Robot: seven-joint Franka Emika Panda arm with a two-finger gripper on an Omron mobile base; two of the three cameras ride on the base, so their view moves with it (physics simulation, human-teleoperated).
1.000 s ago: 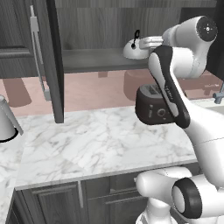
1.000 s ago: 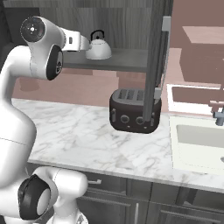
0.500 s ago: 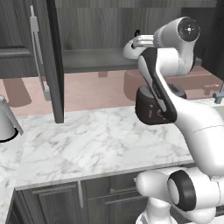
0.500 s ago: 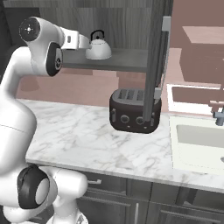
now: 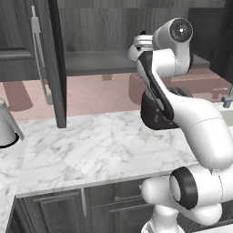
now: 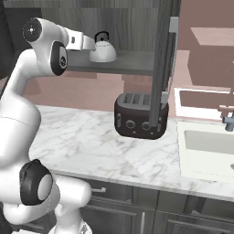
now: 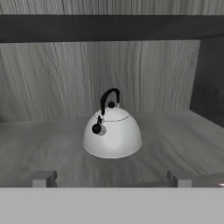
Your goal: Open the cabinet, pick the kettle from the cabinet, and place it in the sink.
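Jaws stand wide open on the gripper [image 7: 109, 177], facing the kettle [image 7: 112, 136] on the open cabinet [image 7: 52, 144] shelf. Best approach: advance level, straddle the dome centrally, then close.

The cabinet [image 6: 137, 27] shelf [image 7: 175, 131] carries the kettle [image 7: 112, 133], which stands upright on the grey wood-grain board, well apart from the cabinet's side wall. Below the cabinet, the white marble counter [image 6: 87, 141] bears a dark toaster [image 6: 139, 116] and, far left of the toaster, a conical silver vessel [image 5: 7, 127]. The sink [image 6: 208, 148] is sunk into the counter just right of the toaster.
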